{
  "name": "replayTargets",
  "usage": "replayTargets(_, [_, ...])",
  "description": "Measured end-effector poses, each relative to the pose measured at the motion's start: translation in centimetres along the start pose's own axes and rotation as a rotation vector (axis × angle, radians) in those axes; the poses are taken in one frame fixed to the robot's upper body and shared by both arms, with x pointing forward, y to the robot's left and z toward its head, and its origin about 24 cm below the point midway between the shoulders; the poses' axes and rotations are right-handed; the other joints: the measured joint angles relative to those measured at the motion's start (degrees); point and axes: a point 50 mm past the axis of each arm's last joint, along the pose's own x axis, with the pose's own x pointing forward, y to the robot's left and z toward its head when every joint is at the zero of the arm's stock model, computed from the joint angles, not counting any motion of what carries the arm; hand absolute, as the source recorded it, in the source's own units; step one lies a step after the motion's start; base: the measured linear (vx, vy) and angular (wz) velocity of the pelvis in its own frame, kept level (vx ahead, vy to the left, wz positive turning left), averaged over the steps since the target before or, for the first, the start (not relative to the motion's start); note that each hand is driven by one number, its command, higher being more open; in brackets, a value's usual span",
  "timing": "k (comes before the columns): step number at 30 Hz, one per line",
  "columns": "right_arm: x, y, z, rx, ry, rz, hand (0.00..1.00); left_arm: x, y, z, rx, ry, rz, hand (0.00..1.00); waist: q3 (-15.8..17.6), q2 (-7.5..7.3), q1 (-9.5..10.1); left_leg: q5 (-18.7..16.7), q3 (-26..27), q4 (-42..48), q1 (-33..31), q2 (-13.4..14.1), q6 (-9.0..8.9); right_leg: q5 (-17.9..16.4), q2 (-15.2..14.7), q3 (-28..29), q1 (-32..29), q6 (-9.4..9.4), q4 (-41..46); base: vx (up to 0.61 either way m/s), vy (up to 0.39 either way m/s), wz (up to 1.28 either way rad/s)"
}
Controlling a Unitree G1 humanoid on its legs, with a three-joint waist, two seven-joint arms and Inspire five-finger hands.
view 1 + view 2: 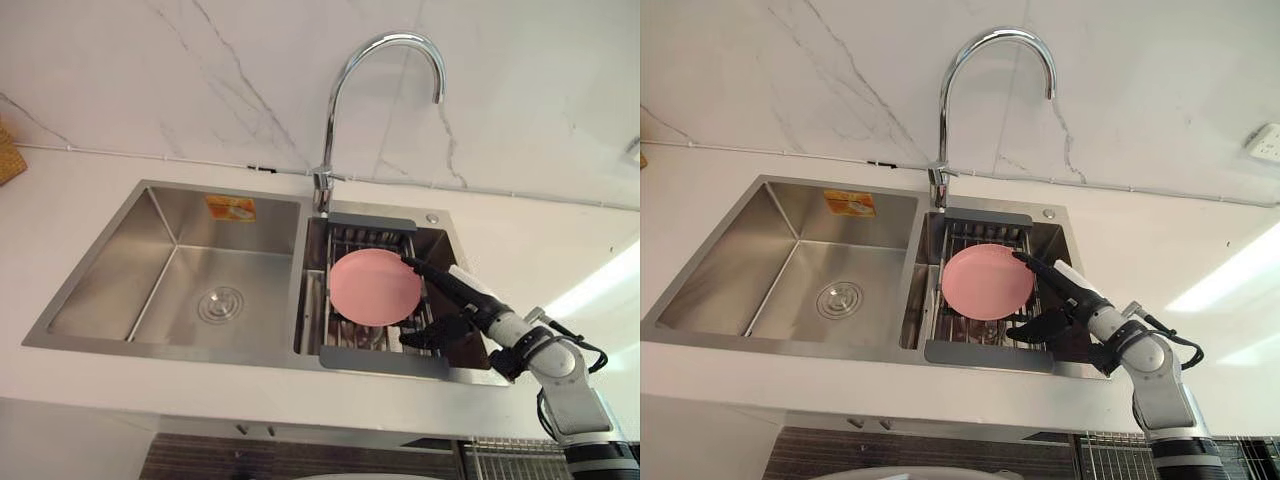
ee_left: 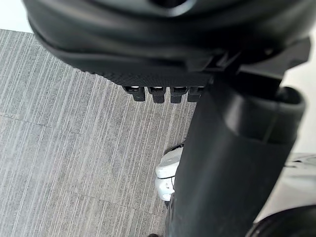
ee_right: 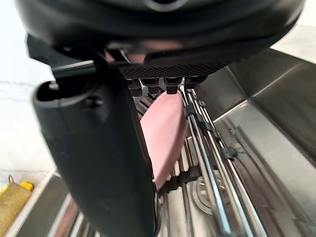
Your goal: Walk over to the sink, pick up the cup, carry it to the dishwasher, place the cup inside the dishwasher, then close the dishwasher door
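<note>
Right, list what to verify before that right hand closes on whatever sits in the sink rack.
1. Target is a cup: not ok; the grey wire rack holds a pink round plate.
2. Right hand at the plate: ok, its rim lies between fingers and thumb.
3. Grip shut: not ok, fingers straight, thumb apart.
4. Contact with the plate: cannot tell.
5. Chrome tap out of the way: ok, it stands behind the rack.
6. Left hand free: ok, it holds nothing, over the grey floor.
</note>
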Motion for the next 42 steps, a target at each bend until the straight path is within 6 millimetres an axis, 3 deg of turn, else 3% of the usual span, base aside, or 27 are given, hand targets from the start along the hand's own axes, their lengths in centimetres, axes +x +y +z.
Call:
replayTargets(4, [0.0,0.0,-0.1,-0.066,0.008,-0.013,1.0,0.0,-0.4,-0.1,-0.003,0.006,-0.01,1.0,-0.4,1.32,0.04,0.17,-0.54,0.0,-0.34,-0.02,0.06,0.05,0.02,-0.39,0.0,-0.02,-0.09,0.0,-0.007,0.05])
replayTargets(14, [0.1,-0.4,0.4,-0.381,0.003,-0.2,1.0,0.0,-0.7,-0.1,-0.008,0.007,-0.016,1.0,-0.51,2.0,0.08,0.35,-1.07,0.0,-0.71,-0.03,0.13,0.34,0.09,-0.65,0.0,-0.07,-0.32,0.0,-0.004,0.02])
replayTargets(21, [0.1,-0.5,1.8,-0.545,-0.065,-0.277,1.0,-0.1,-1.1,-0.2,-0.012,0.009,-0.026,1.0,-0.49,3.17,0.12,0.35,-1.16,-0.01,-0.73,-0.02,0.13,0.39,0.11,-0.65,0.01,-0.09,-0.35,0.0,0.0,0.0])
replayTargets(42, [0.4,0.7,2.2,-0.505,-0.111,-0.175,1.0,-0.1,-1.1,0.2,-0.014,-0.007,-0.027,1.0,-0.42,3.19,1.51,0.51,-2.47,-0.01,-1.26,-0.08,0.32,0.37,0.16,-1.74,0.4,-0.08,-0.57,0.0,-0.004,0.02])
